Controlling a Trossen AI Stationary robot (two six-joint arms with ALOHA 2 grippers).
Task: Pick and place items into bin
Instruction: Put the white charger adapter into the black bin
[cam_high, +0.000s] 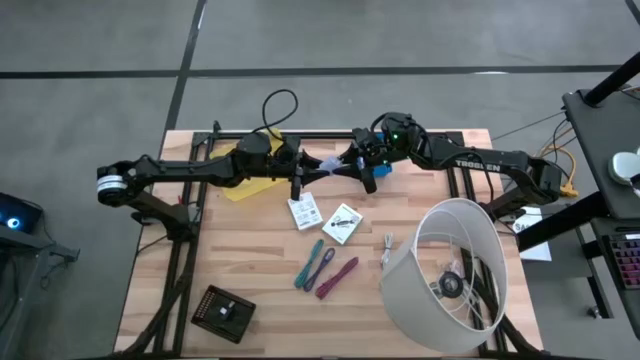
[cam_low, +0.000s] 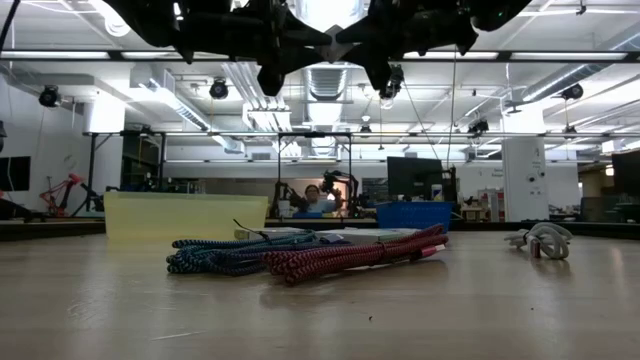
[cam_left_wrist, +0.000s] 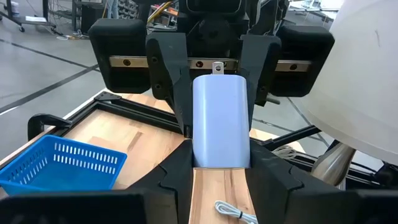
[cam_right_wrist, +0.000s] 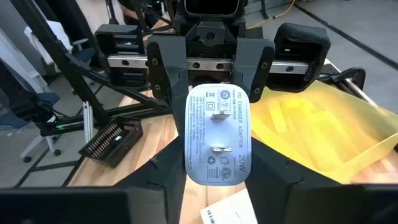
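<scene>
1 charger adapter (cam_left_wrist: 221, 121), 3 braided cables (cam_high: 322, 266), 2 white packets (cam_high: 305, 211), 1 lampshade (cam_high: 455, 265), 1 blue bin (cam_left_wrist: 62, 165).

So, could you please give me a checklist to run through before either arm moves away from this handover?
1. Left gripper has the charger adapter: ok, its fingers press both sides.
2. Right gripper has released: not ok, it is still opening.
3. Adapter is clear of the table: ok, it is held in the air between the arms.
4. Blue basket is reachable: ok, it sits open beside the handover partly under the right arm.
5. Target bin is certain: cannot tell, since a yellow bin sits on the other side.
</scene>
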